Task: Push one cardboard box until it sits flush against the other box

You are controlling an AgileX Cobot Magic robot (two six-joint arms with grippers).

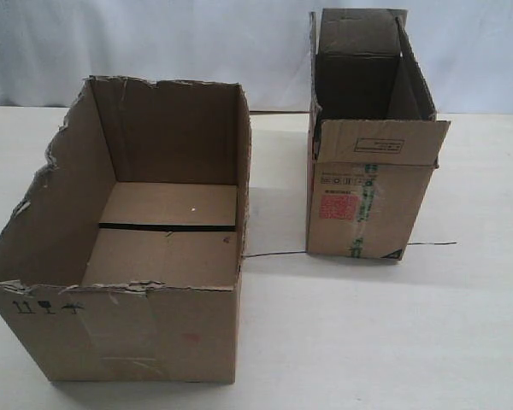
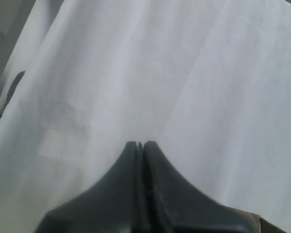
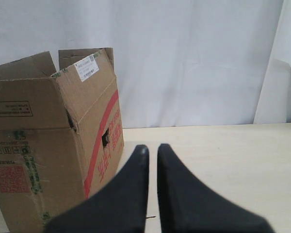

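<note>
The wide cardboard box (image 1: 128,325) with a ragged torn rim stands at the front left of the table, open side up, small black symbols on its near face. The other box (image 1: 368,201), narrower with upright flaps, a red square label and a green tape stripe, stands further back on the right, with a strip of bare table between the two. Neither gripper shows in the exterior view. My left gripper (image 2: 140,143) is shut on nothing and faces only white cloth. My right gripper (image 3: 153,148) is held level, well short of the other box (image 3: 48,145), fingers a narrow gap apart and empty.
The pale table (image 1: 368,333) runs under both boxes, and a white cloth backdrop (image 1: 239,43) hangs behind it. A thin dark wire or line (image 1: 274,253) lies on the table between the boxes and continues to the right of the narrow one.
</note>
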